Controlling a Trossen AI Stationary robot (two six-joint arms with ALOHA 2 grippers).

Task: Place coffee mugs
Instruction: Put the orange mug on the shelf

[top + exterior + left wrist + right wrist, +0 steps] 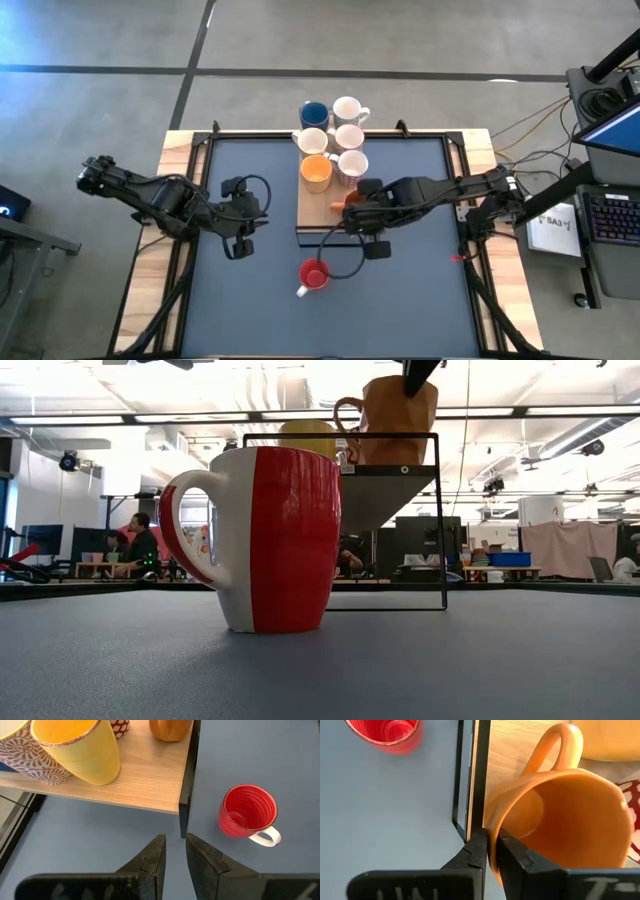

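Mugs crowd the upper centre of the high view: a blue mug (314, 114) and white mugs (349, 136) at the far end of a light-wood board (311, 212), with a yellow-orange mug (316, 171) nearer the middle. The right hand (347, 205) reaches in from the right onto the board's near end, where a brown-orange mug (339, 207) is mostly hidden under it. The left hand (240, 242) waits at left of centre over bare worktop (400, 290), and a red mug (314, 275) stands alone at lower centre, off the board.

Low view: the red mug (262, 538) fills the middle, upright on the worktop, handle to the left; behind and above it the brown-orange mug (396, 420) sits on the raised board (a dark finger enters its mouth from the top edge).

Left wrist view: the left hand (174, 851) has its fingers slightly apart on nothing, aimed between board edge and red mug (248, 812).

Right wrist view: the right hand (492, 849) pinches the brown-orange mug's (560, 820) rim, one finger inside and one outside, probably so the mug lands upright just inside the board's edge.
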